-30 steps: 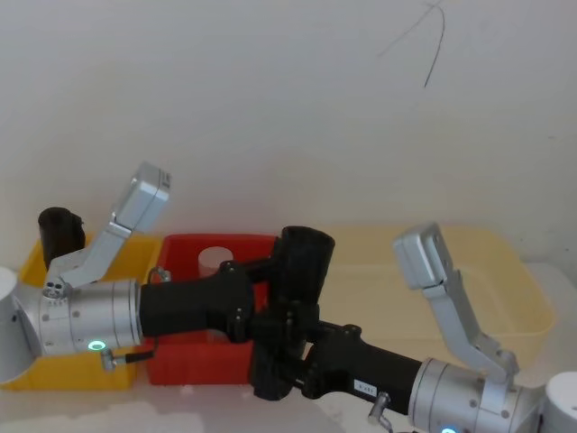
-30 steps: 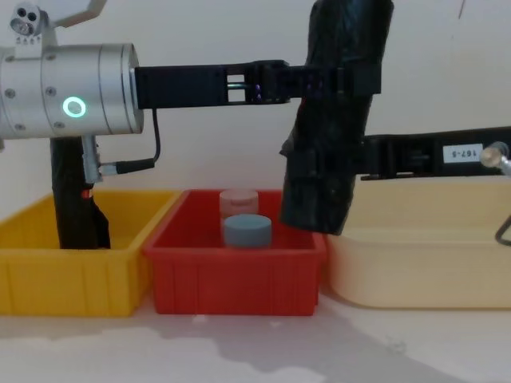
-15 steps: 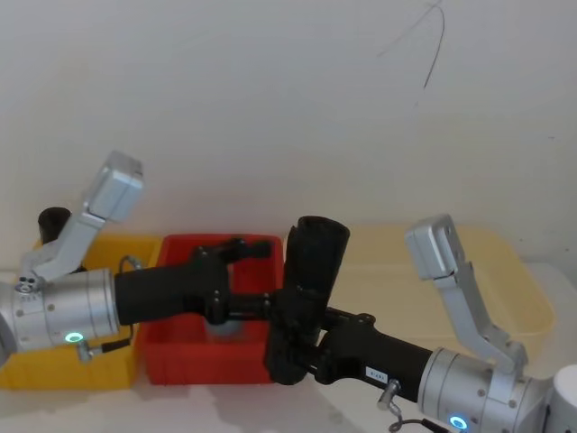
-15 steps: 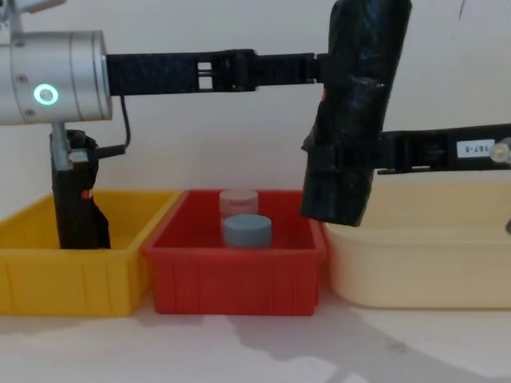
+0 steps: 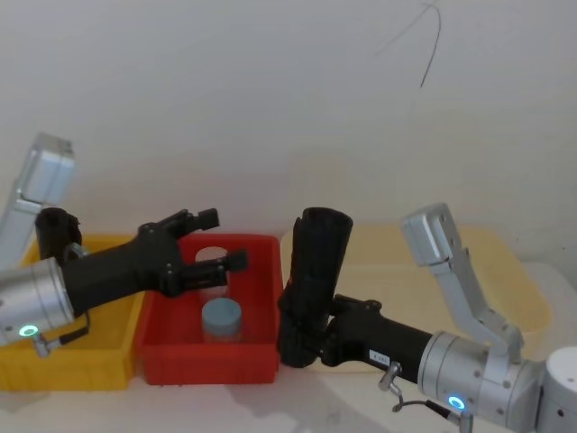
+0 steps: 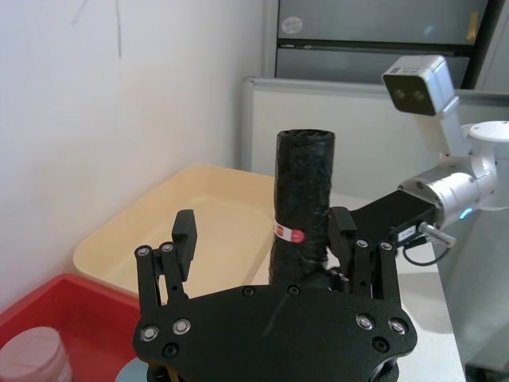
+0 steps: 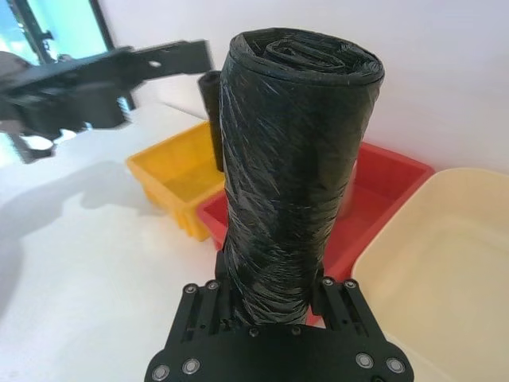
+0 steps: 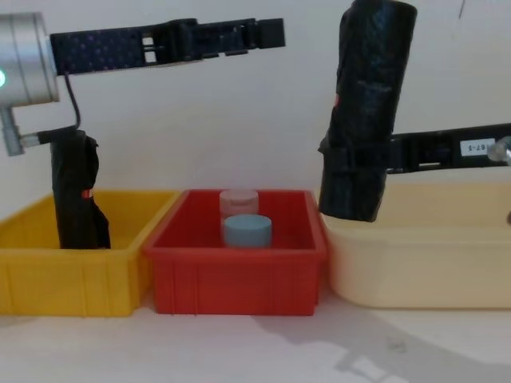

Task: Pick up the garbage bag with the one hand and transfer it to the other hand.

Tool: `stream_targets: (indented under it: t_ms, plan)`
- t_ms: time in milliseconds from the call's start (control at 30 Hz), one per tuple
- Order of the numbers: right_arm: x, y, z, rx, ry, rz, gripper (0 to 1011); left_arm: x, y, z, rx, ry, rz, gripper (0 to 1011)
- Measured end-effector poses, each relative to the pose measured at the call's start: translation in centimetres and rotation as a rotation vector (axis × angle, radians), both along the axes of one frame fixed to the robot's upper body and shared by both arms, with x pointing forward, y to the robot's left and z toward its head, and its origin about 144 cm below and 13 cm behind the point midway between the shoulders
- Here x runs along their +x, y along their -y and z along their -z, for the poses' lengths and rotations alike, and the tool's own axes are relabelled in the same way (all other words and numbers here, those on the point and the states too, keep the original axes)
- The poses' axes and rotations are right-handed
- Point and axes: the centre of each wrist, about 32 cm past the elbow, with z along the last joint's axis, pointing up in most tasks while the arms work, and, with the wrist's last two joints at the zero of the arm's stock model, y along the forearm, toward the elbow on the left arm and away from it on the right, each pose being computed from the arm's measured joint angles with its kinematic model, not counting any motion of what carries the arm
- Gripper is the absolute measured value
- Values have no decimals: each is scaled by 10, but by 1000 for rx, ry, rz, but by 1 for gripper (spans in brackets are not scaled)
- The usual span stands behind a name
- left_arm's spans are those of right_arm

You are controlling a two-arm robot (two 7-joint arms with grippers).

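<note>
The right gripper (image 5: pixel 305 330) reaches in from the robot's right and is closed on the lower part of the garbage bag (image 5: pixel 312 275), one finger on each side of the roll. It holds the bag in the air, nearly upright, with the top leaning slightly to the robot's right. In the chest view the bag's lower end hangs about where the red bin (image 8: pixel 239 283) and the cream bin (image 8: pixel 415 271) meet. Whether it touches either rim cannot be told. The left wrist view shows a small red-and-white sticker (image 6: pixel 288 233) on the side of the held roll. The left gripper (image 5: pixel 222 239) is up above the red bin with its fingers spread wide and nothing between them. It points toward the bag and stands well apart from it. Inside the red bin a blue-grey lidded jar (image 8: pixel 247 230) sits in front of a pale, see-through jar (image 8: pixel 239 199). To the robot's left is a yellow bin (image 8: pixel 64 283), and a second black roll (image 8: pixel 76 191) stands upright at its back. The three bins sit side by side on the white desk (image 8: pixel 239 351) against a white wall, with the red bin between the other two.
</note>
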Motion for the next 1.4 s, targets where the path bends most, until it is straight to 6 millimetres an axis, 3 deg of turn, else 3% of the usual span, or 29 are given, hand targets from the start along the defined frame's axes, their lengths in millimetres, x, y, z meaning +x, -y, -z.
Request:
stream_targets:
  t_ms: [467, 1033, 1400]
  plan:
    - [25, -2, -12, -41, -7, 97, 520, -13, -24, 5, -29, -25, -86, 1001]
    - [56, -4, -32, -2, -91, 266, 521, -28, -35, 12, 4, -40, -306, 1001]
    - [73, -4, -39, 17, -143, 368, 797, -34, -36, 17, 34, -50, -466, 1001]
